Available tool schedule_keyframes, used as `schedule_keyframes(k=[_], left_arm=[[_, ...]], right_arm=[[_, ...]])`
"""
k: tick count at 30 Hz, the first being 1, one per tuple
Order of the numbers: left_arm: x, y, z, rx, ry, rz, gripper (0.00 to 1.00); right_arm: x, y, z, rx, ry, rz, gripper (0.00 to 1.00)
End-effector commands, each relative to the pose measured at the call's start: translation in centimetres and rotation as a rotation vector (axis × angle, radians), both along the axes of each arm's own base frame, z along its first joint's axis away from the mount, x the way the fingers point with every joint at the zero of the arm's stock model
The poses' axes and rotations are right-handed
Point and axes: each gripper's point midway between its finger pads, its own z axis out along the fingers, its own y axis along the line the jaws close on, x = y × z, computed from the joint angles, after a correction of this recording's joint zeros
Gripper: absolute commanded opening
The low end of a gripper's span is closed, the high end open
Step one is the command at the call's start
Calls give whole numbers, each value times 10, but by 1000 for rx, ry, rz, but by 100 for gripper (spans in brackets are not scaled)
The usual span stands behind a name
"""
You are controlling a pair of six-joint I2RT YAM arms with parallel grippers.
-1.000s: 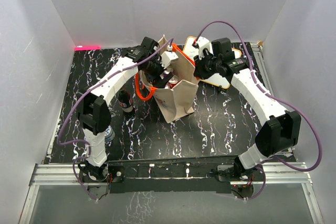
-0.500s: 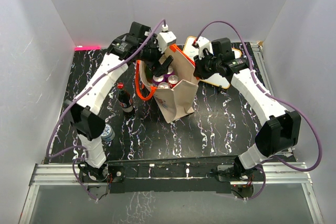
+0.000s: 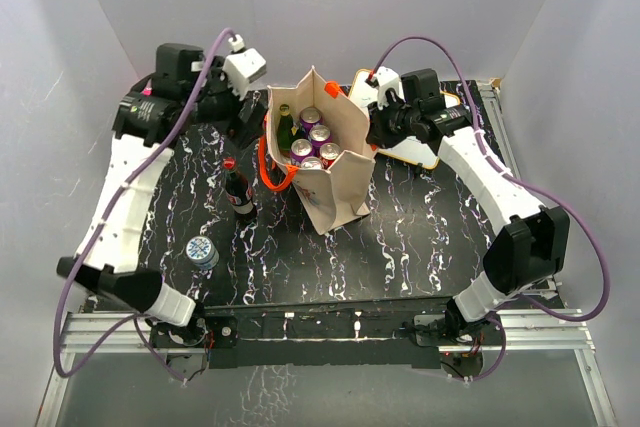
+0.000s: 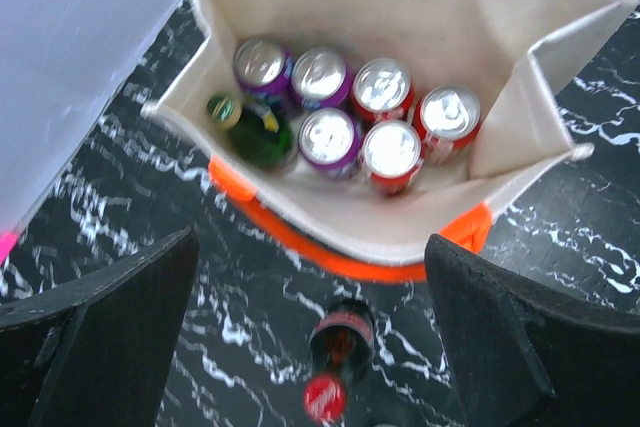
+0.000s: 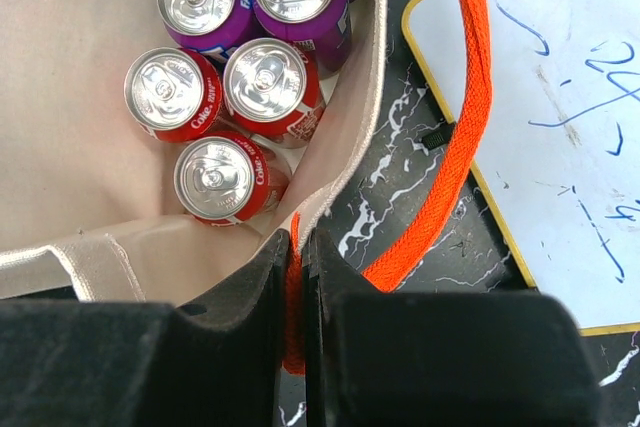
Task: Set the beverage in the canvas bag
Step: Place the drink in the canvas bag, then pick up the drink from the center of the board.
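So right pincer (image 5: 297, 247) clamped the bag (image 3: 335, 192) rim, left pincer (image 4: 310, 242) gaped empty, probably grabbing the bottle (image 4: 335, 347) next.

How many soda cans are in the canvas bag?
6. Three purple cans cluster beside the green bottle; three red cans fill the other side of the canvas bag. Others may hide underneath.

We see a robotics lab test cell: plain white panels (image 3: 420, 7) enclose a black marbled table (image 3: 420, 237) on three sides, and an aluminium frame (image 3: 90, 339) runs along its near edge.
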Motion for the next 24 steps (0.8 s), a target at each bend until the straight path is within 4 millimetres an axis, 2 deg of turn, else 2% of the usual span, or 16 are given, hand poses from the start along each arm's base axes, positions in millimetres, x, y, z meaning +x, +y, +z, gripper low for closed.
schedule_keyframes(k=[1, 5, 7, 11, 15, 24], left_arm=[[-42, 34, -16, 32, 87, 45, 94], [-62, 55, -35, 40, 155, 104, 93], [-70, 59, -50, 46, 206, 119, 92], [-73, 69, -81, 87, 290, 169, 91], [-70, 71, -103, 111, 373, 204, 90], [-47, 77, -134, 170, 432, 252, 83]], right_arm=[[23, 1, 15, 20, -71, -31, 10], [26, 3, 11, 35, -55, -49, 10], [26, 4, 9, 46, -46, -56, 10], [26, 6, 8, 57, -34, -58, 10], [28, 7, 8, 59, -32, -59, 10], [31, 8, 11, 58, -41, -62, 10]])
